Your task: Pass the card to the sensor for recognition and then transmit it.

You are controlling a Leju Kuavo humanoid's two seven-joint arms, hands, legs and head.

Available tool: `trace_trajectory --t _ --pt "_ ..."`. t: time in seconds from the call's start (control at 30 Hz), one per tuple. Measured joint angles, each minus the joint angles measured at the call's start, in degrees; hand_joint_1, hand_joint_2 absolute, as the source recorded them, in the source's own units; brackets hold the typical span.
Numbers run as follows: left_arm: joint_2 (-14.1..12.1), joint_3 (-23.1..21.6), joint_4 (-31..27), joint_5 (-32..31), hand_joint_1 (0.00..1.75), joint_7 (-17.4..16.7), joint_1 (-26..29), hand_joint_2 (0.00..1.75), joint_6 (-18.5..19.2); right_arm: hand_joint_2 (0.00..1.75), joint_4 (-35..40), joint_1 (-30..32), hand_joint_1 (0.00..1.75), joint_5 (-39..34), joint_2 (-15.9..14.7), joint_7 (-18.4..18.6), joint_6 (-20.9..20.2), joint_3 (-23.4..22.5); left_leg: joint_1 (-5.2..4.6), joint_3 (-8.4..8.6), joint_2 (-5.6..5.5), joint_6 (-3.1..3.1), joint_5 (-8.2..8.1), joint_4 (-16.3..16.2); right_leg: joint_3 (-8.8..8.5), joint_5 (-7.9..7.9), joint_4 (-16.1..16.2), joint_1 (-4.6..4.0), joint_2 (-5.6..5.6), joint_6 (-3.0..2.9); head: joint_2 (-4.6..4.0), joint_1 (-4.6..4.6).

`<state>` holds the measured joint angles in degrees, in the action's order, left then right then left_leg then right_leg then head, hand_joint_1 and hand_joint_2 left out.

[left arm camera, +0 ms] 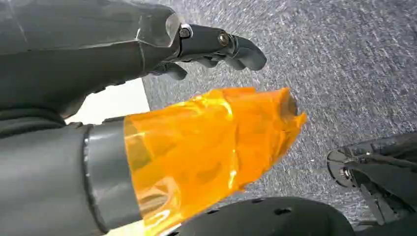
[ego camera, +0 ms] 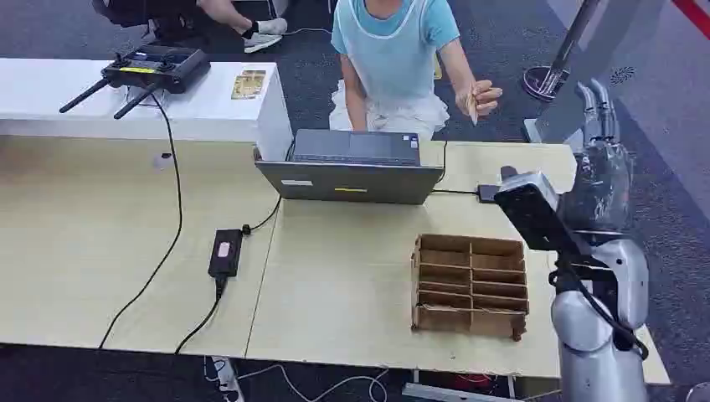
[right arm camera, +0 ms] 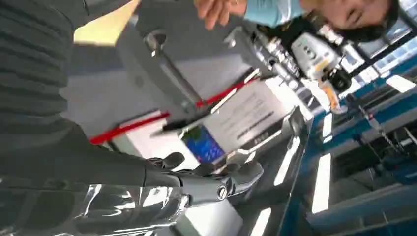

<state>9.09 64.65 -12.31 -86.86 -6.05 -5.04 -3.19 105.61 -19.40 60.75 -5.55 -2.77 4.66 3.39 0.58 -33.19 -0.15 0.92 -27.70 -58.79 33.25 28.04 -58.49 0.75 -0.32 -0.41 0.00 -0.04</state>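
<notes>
A person in a light blue top behind the table holds a small tan card (ego camera: pixel 472 106) in a raised hand (ego camera: pixel 483 96), well clear of my right hand. My right hand (ego camera: pixel 601 163) is lifted at the table's right end with its fingers pointing up and nothing in it; in the right wrist view the right hand (right arm camera: pixel 196 186) has its fingers stretched out. A small black sensor (ego camera: pixel 488 193) lies on the table beside the laptop, joined to it by a cable. My left hand (left arm camera: pixel 123 54) hangs over grey carpet, holding nothing, its thumb (left arm camera: pixel 206 147) wrapped in orange film.
An open laptop (ego camera: pixel 352 164) stands at the table's middle back. A cardboard divider tray (ego camera: pixel 469 285) sits at the front right. A black power brick (ego camera: pixel 225 252) and cables lie on the wooden table (ego camera: pixel 84 251). A remote controller is on the white counter (ego camera: pixel 50 96).
</notes>
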Motion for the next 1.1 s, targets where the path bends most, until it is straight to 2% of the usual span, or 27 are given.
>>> trace_trajectory --t 0.2,0.4,0.5,0.8,1.1 --pt "0.0 -1.7 0.0 -1.3 0.00 0.1 0.0 0.00 0.3 1.75 -5.2 -8.5 0.00 16.1 0.0 4.3 0.6 3.3 0.00 0.00 -0.03 0.00 0.01 0.0 0.00 0.00 0.0 0.00 -0.01 0.00 0.02 0.02" --pt "0.0 -2.9 0.0 -2.2 0.00 0.3 -0.1 0.00 0.8 1.75 -11.6 -14.1 0.00 22.7 0.0 5.6 0.4 4.6 0.00 -0.01 -0.05 0.00 0.00 0.0 0.00 0.00 0.0 0.00 -0.02 0.01 0.00 0.00" --pt "0.0 -3.4 0.0 -2.9 0.00 0.3 -0.1 0.00 0.9 1.75 -15.5 -16.7 0.00 28.0 -1.1 9.1 0.5 6.7 -0.01 -0.01 -0.05 0.00 0.00 0.0 0.01 0.00 0.0 0.00 -0.02 0.01 0.00 0.00" --pt "-0.2 -4.8 0.0 -3.0 0.00 0.4 -0.1 0.00 1.1 1.75 -28.5 -23.5 0.00 29.4 -3.7 12.9 -0.7 12.5 0.00 -0.01 -0.08 0.00 0.00 0.0 0.02 -0.01 0.0 0.00 -0.05 0.01 0.00 0.00" --pt "-0.3 -5.6 0.0 -3.0 0.00 0.3 -0.1 0.00 1.3 1.75 -34.7 -25.3 0.00 29.4 -3.7 14.8 -1.8 13.0 0.00 -0.03 -0.09 0.00 0.00 0.0 0.02 0.00 0.0 0.00 -0.05 0.02 0.02 0.00"
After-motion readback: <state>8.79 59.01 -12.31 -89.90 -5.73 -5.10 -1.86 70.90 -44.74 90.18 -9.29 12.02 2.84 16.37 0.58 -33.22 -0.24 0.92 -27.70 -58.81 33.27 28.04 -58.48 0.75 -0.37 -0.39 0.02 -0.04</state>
